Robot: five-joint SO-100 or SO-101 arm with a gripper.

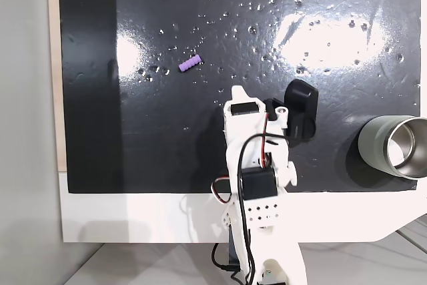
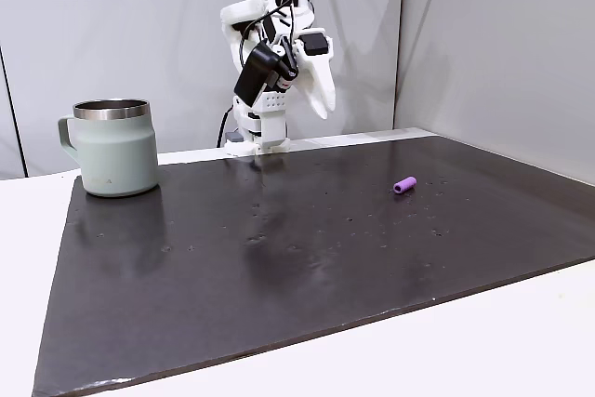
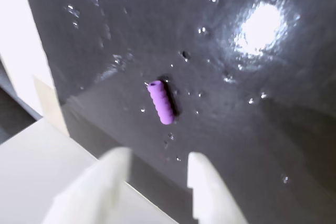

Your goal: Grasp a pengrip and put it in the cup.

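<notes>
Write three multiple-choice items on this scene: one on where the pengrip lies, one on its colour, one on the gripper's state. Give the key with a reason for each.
1. Where is the pengrip?
A. inside the cup
B. lying on the black mat
C. between the gripper's fingers

2. What colour is the pengrip?
A. light purple
B. orange
C. green

3. What is the gripper doing?
A. shut on the pengrip
B. open and holding nothing
C. resting inside the cup

Key:
1 B: in both fixed views it lies alone on the black mat, far from the cup.
2 A: the wrist view shows a ribbed light-purple cylinder.
3 B: in the wrist view its two white fingers stand apart, with the pengrip on the mat beyond them.
</notes>
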